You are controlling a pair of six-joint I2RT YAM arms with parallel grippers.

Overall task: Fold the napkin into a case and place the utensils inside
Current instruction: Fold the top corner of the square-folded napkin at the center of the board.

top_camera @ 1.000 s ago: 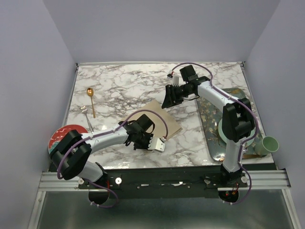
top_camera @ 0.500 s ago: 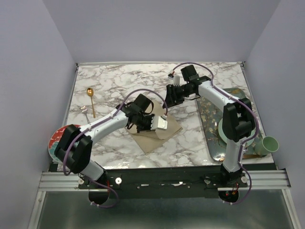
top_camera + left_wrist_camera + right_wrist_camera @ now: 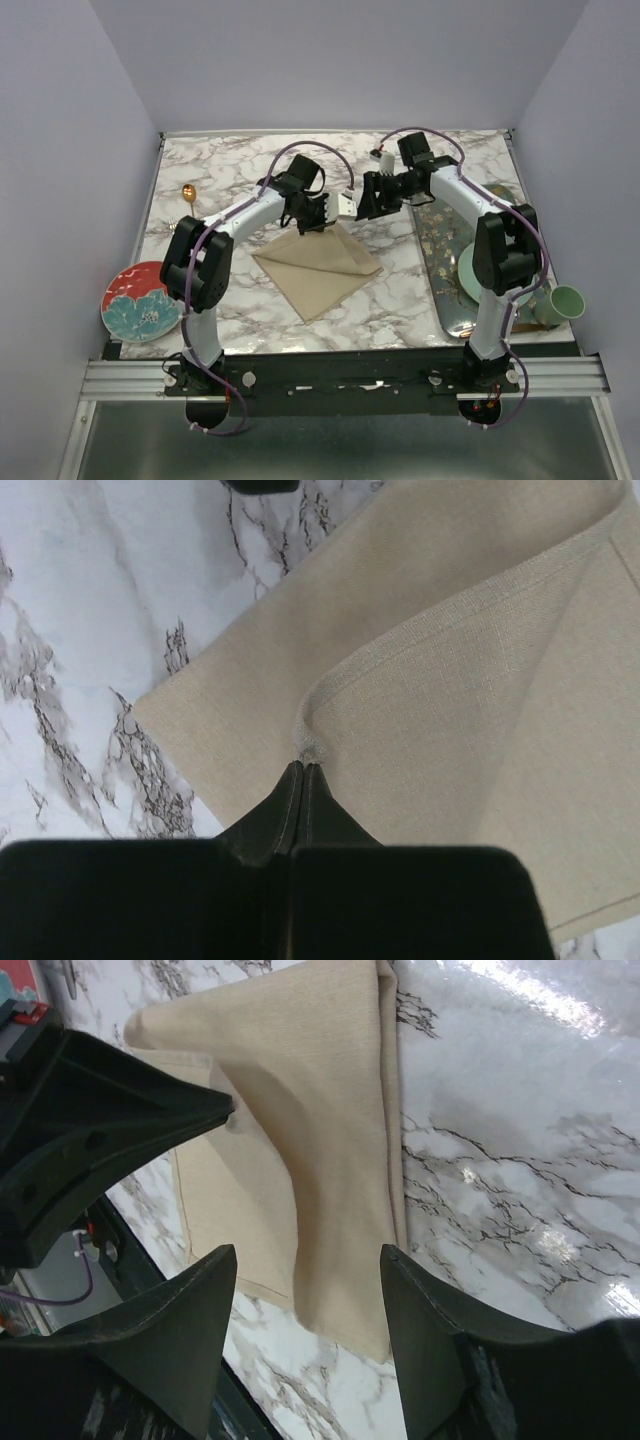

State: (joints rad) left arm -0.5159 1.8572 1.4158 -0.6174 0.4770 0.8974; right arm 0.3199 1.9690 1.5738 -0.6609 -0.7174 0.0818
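1. Spoon (image 3: 188, 191) lies at 10 o'clock, out of the fold's way.
2. Left gripper (image 3: 303, 768) is clenched on a corner of the mid-table napkin (image 3: 318, 268), held up at its 12 o'clock, likely to lay a fold.
3. Right gripper (image 3: 305, 1255) hovers released alongside, probably ready to take the corner.

Marble-patterned tabletop (image 3: 240, 300) — beige napkin (image 3: 318, 268) at centre, red floral plate (image 3: 140, 305) at near-left corner, gold spoon (image 3: 188, 192) far left, dark patterned tray (image 3: 440, 250) along the right edge.
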